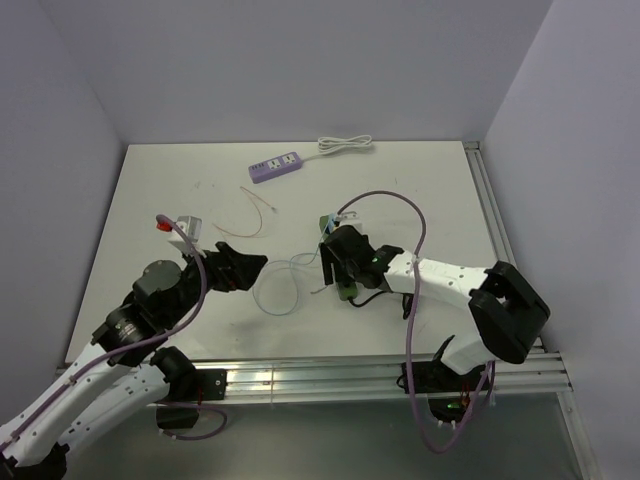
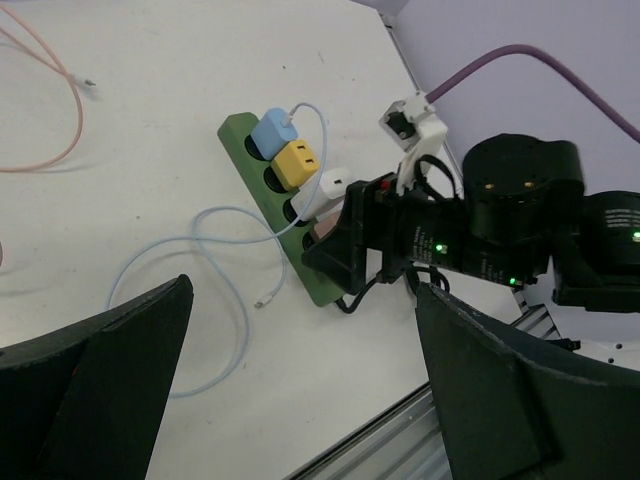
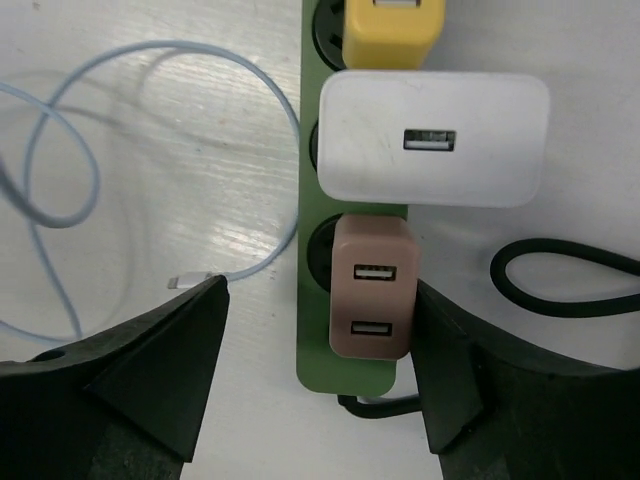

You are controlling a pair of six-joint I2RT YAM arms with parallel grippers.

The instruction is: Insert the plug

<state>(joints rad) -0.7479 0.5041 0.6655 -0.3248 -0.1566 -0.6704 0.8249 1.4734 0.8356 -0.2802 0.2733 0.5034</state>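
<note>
Left gripper [image 1: 245, 265], lower left of the overhead view: fingers spread to full width and holding nothing. It stands short of the work, pointed at it, well apart from the strip.

Right gripper [image 3: 320, 290], centre of the overhead view: fingers parted to a moderate width. They stand either side of the mauve-brown two-port USB plug adapter [image 3: 372, 300] with a clear gap on the left flank only. Nothing is gripped.

Task item: the mauve-brown adapter sits in the end socket of the green plastic power strip [image 3: 340, 375], at the bottom of the right wrist frame. It looks square to the strip and level with the white square adapter [image 3: 435, 140] next up. A yellow adapter [image 3: 393, 25] and a blue adapter [image 2: 272, 132] follow along the row.

Assessment: insertion appears complete; the step in hand is judged to be release and retreat.

Recommendation: hold the fingers parted and draw straight back along the approach line. A sideways drift could rock the adapter loose.

Also keep off the loose connector [image 3: 190, 281] of the pale blue cable just left of the strip.

Far field: a lilac power strip [image 1: 276, 166] lies at the top of the white surface [image 1: 420, 180], not involved.
</note>
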